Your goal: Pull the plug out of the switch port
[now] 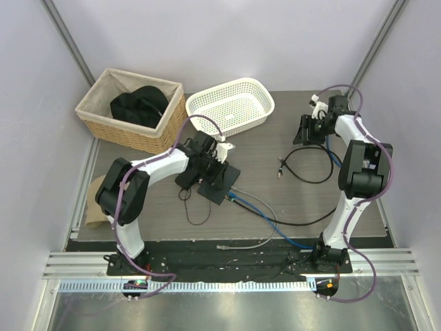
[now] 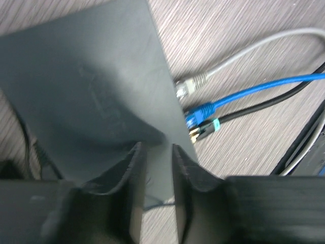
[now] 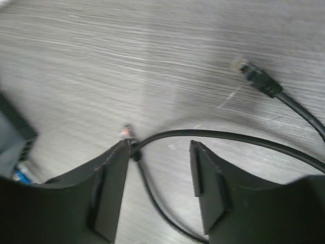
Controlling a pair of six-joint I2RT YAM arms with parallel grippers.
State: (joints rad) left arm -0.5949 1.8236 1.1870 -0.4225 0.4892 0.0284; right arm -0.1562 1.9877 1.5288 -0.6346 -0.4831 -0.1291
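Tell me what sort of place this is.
Probably a robot test cell in a lab. A left arm and right arm are bolted to a rail at the table edge. Plain white walls enclose staged props: a switch with cables, a wicker basket and a white basket.

Wicker basket (image 1: 117,134), cloth-lined, at the far left corner of the worktop (image 1: 262,145); bundle of black fabric (image 1: 140,105) inside. White slotted plastic basket (image 1: 231,107) just right of it. Brown paper sheet (image 1: 93,200) at the left edge. Thin black cord (image 1: 187,210) looped left of centre, near side.
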